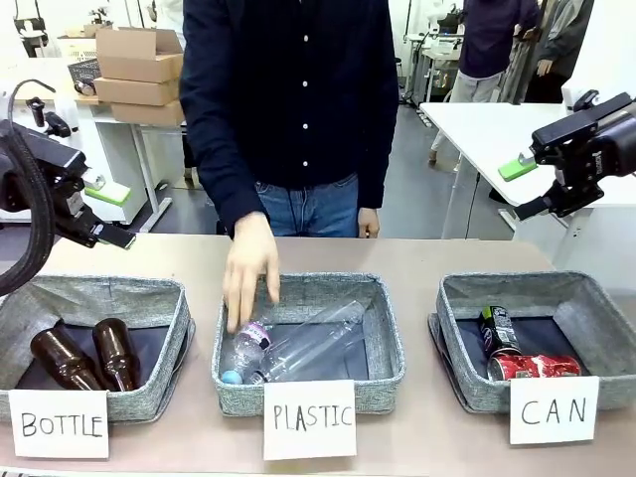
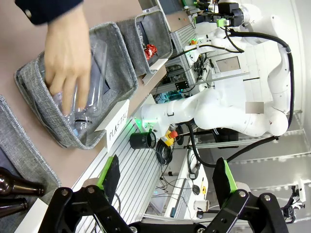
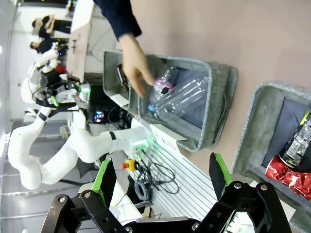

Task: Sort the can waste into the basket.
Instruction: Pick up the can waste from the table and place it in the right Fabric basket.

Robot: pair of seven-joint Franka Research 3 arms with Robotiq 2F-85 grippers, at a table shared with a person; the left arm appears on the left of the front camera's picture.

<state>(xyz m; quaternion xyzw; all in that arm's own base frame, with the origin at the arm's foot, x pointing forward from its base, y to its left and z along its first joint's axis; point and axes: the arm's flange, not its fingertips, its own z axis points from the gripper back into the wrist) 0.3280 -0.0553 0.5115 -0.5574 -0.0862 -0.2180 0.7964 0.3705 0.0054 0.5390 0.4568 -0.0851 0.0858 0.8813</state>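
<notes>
The grey basket [image 1: 467, 298] carded "CAN" stands at the right of the table. Inside it lie the black can [image 1: 498, 329] and the crushed red can [image 1: 535, 367]; both also show in the right wrist view as the black can [image 3: 300, 145] and red can [image 3: 291, 177] in the basket [image 3: 262, 126]. My right gripper [image 1: 525, 186] hangs high above that basket, open and empty, its fingers [image 3: 217, 171] wide apart. At the far left my left gripper [image 1: 107, 214] is raised, also open and empty, fingers [image 2: 109, 173] spread.
A person's hand [image 1: 248, 268] reaches into the middle "PLASTIC" basket [image 1: 393, 338], onto clear plastic bottles [image 1: 298, 348]. The "BOTTLE" basket [image 1: 99, 293] at left holds two brown glass bottles [image 1: 89, 356]. White cards front each basket.
</notes>
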